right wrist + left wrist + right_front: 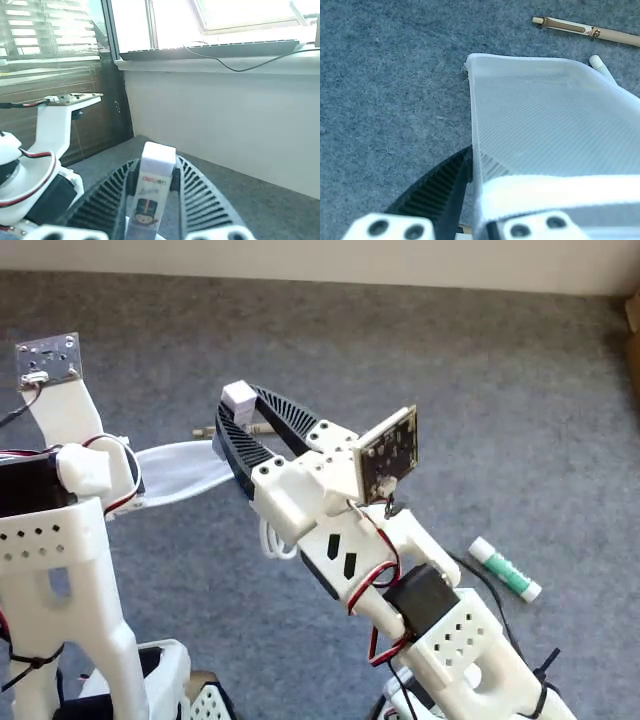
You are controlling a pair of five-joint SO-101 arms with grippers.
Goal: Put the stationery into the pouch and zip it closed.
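Observation:
My left gripper is shut on the near edge of the white mesh pouch, which is lifted off the carpet. In the high view the pouch stretches from the left arm toward the centre. My right gripper hangs above the pouch's far end, shut on a small white eraser. In the right wrist view the eraser stands upright between the black ribbed fingers. A tan pen lies on the carpet beyond the pouch, with a white rounded tip beside it. A green and white glue stick lies to the right.
Grey carpet covers the whole work area. The left arm's white body stands at the left and the right arm's body crosses the lower middle. A white wall and a window ledge rise behind the eraser in the right wrist view.

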